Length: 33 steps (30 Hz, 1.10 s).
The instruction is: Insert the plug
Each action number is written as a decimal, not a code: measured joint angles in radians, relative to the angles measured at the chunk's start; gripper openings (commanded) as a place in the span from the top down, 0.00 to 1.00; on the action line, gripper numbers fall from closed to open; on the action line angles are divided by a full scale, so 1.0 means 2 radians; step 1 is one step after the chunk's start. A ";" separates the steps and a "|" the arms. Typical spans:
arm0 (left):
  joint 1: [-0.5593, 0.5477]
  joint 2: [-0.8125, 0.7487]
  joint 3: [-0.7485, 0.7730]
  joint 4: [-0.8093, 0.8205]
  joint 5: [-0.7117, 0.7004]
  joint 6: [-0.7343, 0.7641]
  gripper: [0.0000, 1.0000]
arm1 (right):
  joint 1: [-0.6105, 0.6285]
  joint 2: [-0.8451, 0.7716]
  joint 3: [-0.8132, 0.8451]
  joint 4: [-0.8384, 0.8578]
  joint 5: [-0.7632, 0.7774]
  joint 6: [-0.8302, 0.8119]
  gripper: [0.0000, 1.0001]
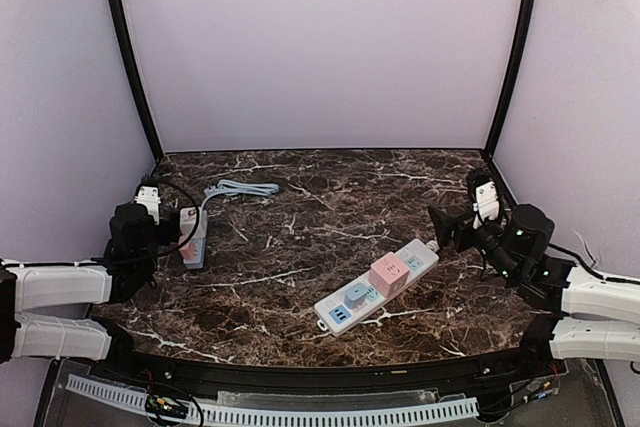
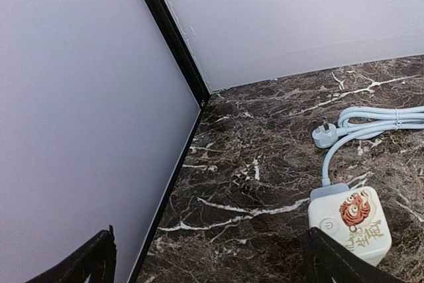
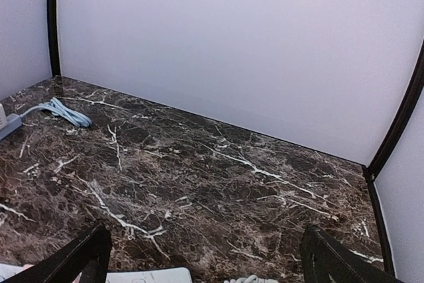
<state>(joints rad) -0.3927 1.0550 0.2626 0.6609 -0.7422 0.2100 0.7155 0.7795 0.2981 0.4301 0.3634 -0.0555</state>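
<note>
A white power strip (image 1: 375, 282) with a pink cube and a blue cube plugged in lies at the front middle of the marble table; its near edge shows in the right wrist view (image 3: 152, 275). A small white socket block with a dragon sticker (image 2: 349, 225) lies at the left (image 1: 193, 237). Its light-blue cable (image 2: 377, 120) coils behind it and ends in a loose white plug (image 2: 324, 136), also seen from above (image 1: 213, 194). My left gripper (image 1: 135, 222) (image 2: 212, 263) is open and empty, left of the block. My right gripper (image 1: 450, 227) (image 3: 205, 260) is open and empty, right of the strip's far end.
Pale walls close the table on three sides, with black corner posts (image 1: 135, 77) (image 1: 515, 57). The left wall stands close to my left gripper (image 2: 79, 130). A black rail (image 1: 320, 372) runs along the table's near edge. The cable coil shows far left in the right wrist view (image 3: 63, 111).
</note>
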 measured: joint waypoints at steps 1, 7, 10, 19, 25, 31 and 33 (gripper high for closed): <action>0.011 0.003 -0.006 0.011 0.011 0.000 0.02 | -0.003 0.001 -0.006 0.006 0.000 -0.006 0.01; 0.048 0.074 -0.010 0.110 0.042 0.000 0.03 | -0.060 0.035 -0.039 0.077 -0.002 -0.051 0.01; 0.057 0.133 -0.010 0.159 0.049 0.000 0.12 | -0.108 0.059 -0.044 0.118 -0.012 -0.051 0.01; 0.109 0.239 -0.009 0.274 0.112 0.002 0.16 | -0.236 0.130 -0.095 0.248 -0.081 -0.017 0.01; 0.149 0.260 -0.004 0.293 0.150 -0.027 0.14 | -0.279 0.192 -0.110 0.335 -0.122 -0.007 0.01; 0.159 0.264 0.010 0.278 0.179 -0.043 0.06 | -0.302 0.262 -0.110 0.409 -0.155 -0.001 0.01; 0.161 0.264 0.013 0.277 0.181 -0.046 0.04 | -0.304 0.280 -0.109 0.427 -0.159 0.001 0.01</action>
<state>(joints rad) -0.0708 1.5829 0.2886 1.2148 -0.3798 0.1181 0.1074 1.3403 0.0811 1.2835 0.0444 -0.0544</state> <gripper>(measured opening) 0.930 0.987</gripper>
